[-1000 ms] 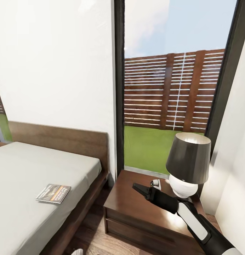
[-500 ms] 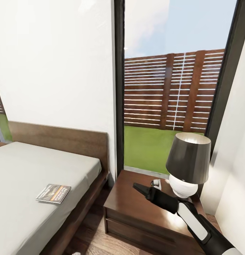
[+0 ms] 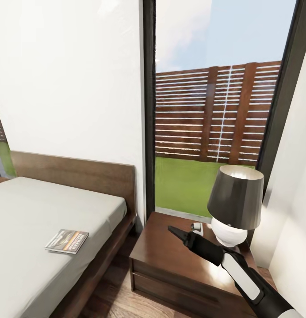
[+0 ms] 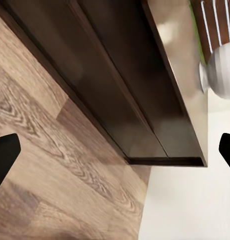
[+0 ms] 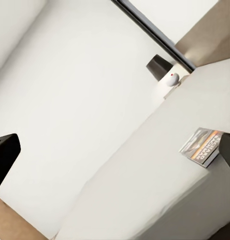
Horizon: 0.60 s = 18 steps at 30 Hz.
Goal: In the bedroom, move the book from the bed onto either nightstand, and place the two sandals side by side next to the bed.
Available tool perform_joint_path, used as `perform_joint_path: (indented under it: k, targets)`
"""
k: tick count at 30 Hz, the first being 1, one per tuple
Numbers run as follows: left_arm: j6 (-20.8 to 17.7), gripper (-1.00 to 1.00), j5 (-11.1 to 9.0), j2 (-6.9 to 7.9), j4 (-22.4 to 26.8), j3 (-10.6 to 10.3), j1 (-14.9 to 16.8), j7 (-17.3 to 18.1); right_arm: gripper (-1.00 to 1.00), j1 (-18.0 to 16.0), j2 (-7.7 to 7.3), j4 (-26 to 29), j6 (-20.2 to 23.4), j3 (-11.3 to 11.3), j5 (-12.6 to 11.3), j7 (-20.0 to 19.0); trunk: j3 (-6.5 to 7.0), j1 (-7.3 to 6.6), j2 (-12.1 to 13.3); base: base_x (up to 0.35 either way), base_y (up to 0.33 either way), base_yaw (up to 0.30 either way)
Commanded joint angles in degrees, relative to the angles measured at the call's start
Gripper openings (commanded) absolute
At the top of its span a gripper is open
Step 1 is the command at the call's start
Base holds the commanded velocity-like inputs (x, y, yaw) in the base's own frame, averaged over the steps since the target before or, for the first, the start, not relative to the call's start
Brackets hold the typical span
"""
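My right tool (image 3: 176, 232) hangs over the nightstand (image 3: 170, 260), released and holding nothing, its fingers spread wide apart in the wrist view. The lamp (image 3: 235, 203) stands just beside it on the same top. The book (image 3: 66, 241) lies flat on the bed (image 3: 33, 229) (near the edge facing the nightstand). My left tool (image 4: 115, 155) is also released, over the wood floor (image 4: 50, 165) beside the nightstand's drawer fronts.
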State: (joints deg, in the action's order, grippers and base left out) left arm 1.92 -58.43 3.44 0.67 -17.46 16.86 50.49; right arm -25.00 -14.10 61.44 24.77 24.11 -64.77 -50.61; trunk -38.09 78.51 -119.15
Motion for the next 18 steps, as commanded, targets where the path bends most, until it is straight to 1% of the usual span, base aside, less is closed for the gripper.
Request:
perform_joint_path:
  k: [1,4,7,11,18]
  targets:
    - [0.41,1.00,-1.13,-0.03,-0.02,-0.47,-0.17,0.17,1.00,-0.05,-0.07,-0.11,0.38,0.11,-0.61,0.04,-0.08,-0.01,-0.03,0.000,0.000,0.075]
    - [1.19,1.00,-3.11,-0.11,0.01,-0.47,-0.55,0.35,1.00,-0.05,-0.10,-0.39,0.24,0.09,-0.61,0.06,-0.17,-0.01,-0.03,0.000,0.000,0.109]
    - [1.81,1.00,-4.25,-0.19,0.02,-0.47,-0.75,0.77,1.00,-0.05,-0.12,-0.55,0.18,0.02,-0.61,0.06,-0.30,-0.01,-0.03,0.000,0.000,0.142]
    - [2.20,1.00,-4.86,-0.24,0.03,-0.47,-0.87,1.21,1.00,-0.05,-0.13,-0.64,0.14,-0.24,-0.62,0.00,-0.48,-0.01,-0.03,0.000,0.000,0.161]
    - [2.42,1.00,-5.25,-0.18,0.02,-0.47,-0.97,1.47,1.00,-0.05,-0.11,-0.69,0.11,-0.49,-0.63,-0.10,-0.83,-0.01,-0.03,0.000,0.000,0.172]
